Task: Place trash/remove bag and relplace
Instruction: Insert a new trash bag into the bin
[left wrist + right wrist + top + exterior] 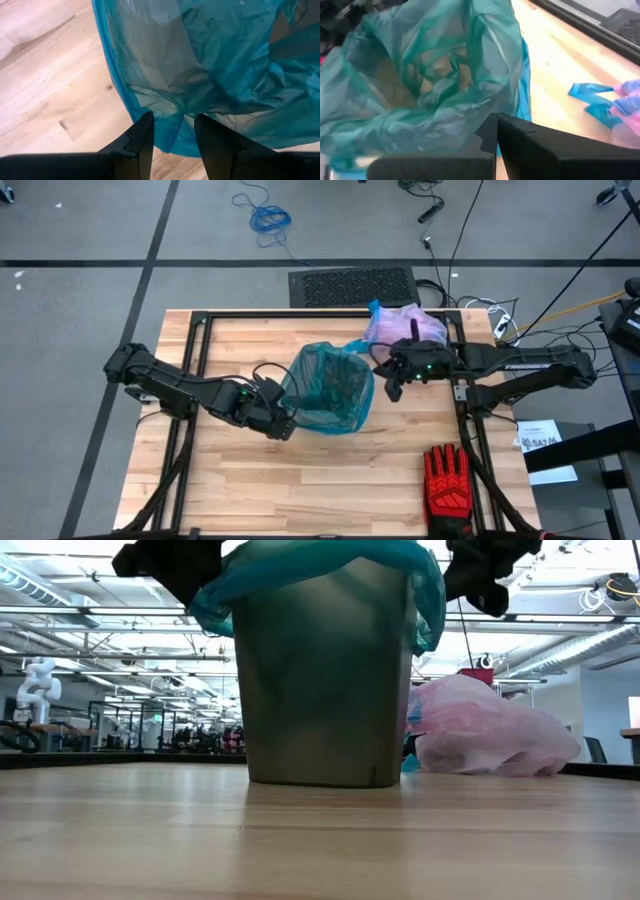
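**Teal liner on bin, pink bag parked behind**

The bin (320, 680) contents are hard to make out through the teal liner (328, 385); brownish shapes show inside, unclear. In the low view both grippers are cut off by the frame's upper edge. Left gripper (172, 137) sits at the liner's left rim, fingers spread with liner plastic between them; contact unclear. Right gripper (394, 388) hovers at the right rim, fingers pressed together, holding nothing. Pink bag (405, 326) lies on the table (250, 480) behind the bin, blue drawstring (592, 100) trailing. Red glove (445, 480) sits at the table's near right.
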Available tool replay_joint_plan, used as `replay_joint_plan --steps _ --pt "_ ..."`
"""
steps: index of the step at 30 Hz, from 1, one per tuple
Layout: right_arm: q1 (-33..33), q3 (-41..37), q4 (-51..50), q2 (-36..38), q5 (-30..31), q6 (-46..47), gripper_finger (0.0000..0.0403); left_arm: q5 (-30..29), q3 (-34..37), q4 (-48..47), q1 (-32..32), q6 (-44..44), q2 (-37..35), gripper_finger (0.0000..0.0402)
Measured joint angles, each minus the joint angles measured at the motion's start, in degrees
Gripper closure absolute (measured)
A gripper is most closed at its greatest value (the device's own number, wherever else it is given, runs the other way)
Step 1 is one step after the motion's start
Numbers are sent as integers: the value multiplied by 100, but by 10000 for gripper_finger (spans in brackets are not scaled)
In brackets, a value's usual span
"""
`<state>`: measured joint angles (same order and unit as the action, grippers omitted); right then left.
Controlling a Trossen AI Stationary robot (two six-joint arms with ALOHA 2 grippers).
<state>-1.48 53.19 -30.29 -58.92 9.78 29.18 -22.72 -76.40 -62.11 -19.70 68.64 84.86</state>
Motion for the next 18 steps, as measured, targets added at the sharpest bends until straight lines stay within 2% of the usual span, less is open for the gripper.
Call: replay_joint_plan --steps 3,11,18 --pt "-12 -11 20 -90 115 21 403 -1 0 -13 1 -48 0 265" --pt "92 -37 25 -876 74 171 403 -4 0 -57 8 -50 0 265" --pt "346 -549 25 -1265 68 639 403 -232 0 -166 13 -4 0 265"
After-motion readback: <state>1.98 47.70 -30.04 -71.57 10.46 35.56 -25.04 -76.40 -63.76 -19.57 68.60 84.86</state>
